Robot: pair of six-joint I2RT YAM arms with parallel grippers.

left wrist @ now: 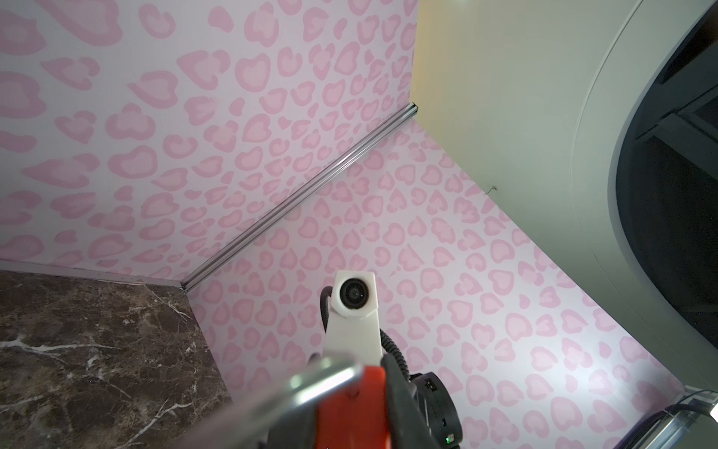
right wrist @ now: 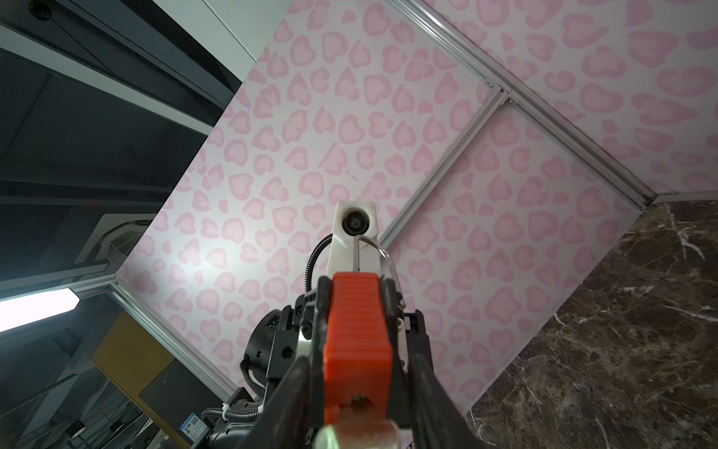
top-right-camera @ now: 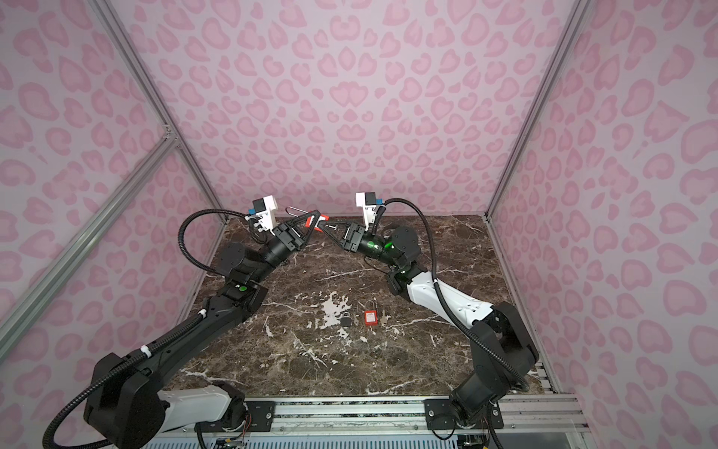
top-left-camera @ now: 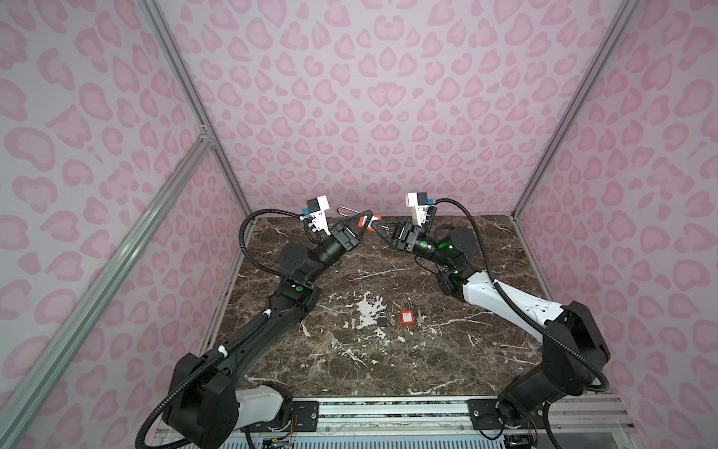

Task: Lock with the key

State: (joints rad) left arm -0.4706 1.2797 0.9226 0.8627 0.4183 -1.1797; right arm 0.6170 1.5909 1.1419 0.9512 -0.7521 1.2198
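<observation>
Raised at the marble table's point(top-left-camera: 388, 369) twelve o'clock edge, the left gripper point(top-left-camera: 367, 221) clamps the red padlock point(right wrist: 355, 330), its shackle pointing ten o'clock. The right gripper point(top-left-camera: 377, 226) flanks the key point(right wrist: 355, 431) at the padlock's base, jaws part-spread; whether it grips, I cannot tell.

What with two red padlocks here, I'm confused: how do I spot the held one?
Look at the marble table, far end, where both arms meet. The red padlock is clamped in the left gripper; its twin lies mid-table beside a grey lock.
</observation>
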